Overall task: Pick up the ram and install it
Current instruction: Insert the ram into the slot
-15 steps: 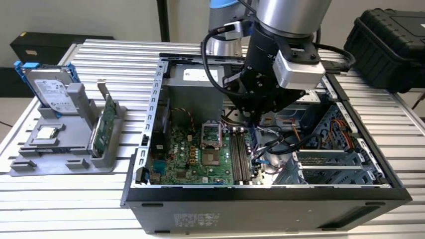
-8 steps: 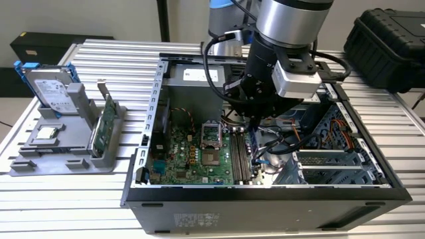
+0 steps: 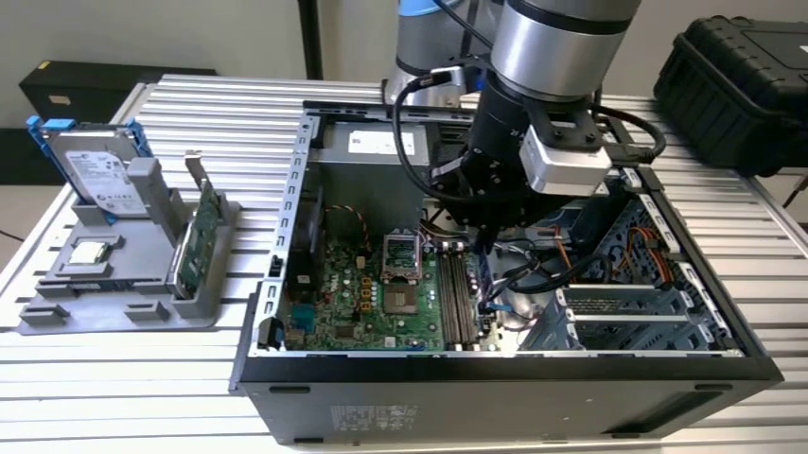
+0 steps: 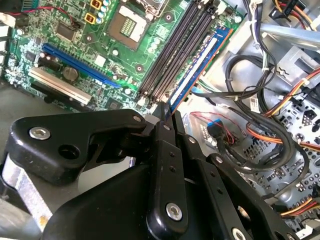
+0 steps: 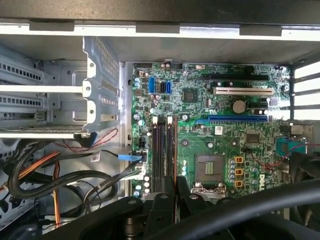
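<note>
Reaching down into an open desktop computer case (image 3: 505, 364), the robot arm's black gripper (image 4: 167, 112) hangs over the green motherboard (image 3: 366, 303). In the second wrist view its fingers (image 4: 162, 150) are drawn nearly together, pinching one end of the ram (image 4: 200, 65), a thin stick with a blue label. The ram stands on edge, running parallel to the black memory slots (image 4: 175, 50), on their outer side nearest the cable bundle (image 4: 260, 125). Whether it sits fully in a slot cannot be told. Well apart from the case, on the exterior view's left, a grey holder (image 3: 76, 293) carries a hard drive (image 3: 95, 175) and a green card (image 3: 196, 241).
</note>
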Tool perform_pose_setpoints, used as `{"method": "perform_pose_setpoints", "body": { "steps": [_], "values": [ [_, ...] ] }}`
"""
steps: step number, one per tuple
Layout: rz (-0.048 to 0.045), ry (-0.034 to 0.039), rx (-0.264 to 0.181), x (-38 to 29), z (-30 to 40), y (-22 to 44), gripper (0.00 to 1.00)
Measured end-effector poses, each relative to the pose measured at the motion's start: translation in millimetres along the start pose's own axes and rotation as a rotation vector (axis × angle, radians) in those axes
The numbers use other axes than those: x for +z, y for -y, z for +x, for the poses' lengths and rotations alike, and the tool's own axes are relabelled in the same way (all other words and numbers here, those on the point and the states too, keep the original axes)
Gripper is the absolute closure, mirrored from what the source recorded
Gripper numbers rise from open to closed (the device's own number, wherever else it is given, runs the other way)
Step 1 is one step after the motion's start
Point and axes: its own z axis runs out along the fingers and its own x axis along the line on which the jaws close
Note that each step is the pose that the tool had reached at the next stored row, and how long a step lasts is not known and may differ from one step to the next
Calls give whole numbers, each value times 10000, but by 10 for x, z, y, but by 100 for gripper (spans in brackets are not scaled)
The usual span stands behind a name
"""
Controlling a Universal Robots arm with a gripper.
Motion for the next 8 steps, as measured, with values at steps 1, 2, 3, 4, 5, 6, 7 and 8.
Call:
{"method": "perform_pose_setpoints", "body": {
  "steps": [1, 2, 3, 4, 5, 6, 7, 8],
  "values": [
    [-2, 1, 0, 10, 3, 2, 100],
    [-1, 0, 1, 19, 7, 3, 100],
    [-2, 1, 0, 28, 13, 4, 100],
    [-2, 1, 0, 38, 17, 5, 100],
    [0, 0, 0, 50, 21, 6, 100],
    [-1, 0, 0, 62, 25, 8, 100],
    [-1, 0, 0, 75, 29, 9, 100],
    [-1, 0, 0, 90, 32, 10, 100]
  ]
}}
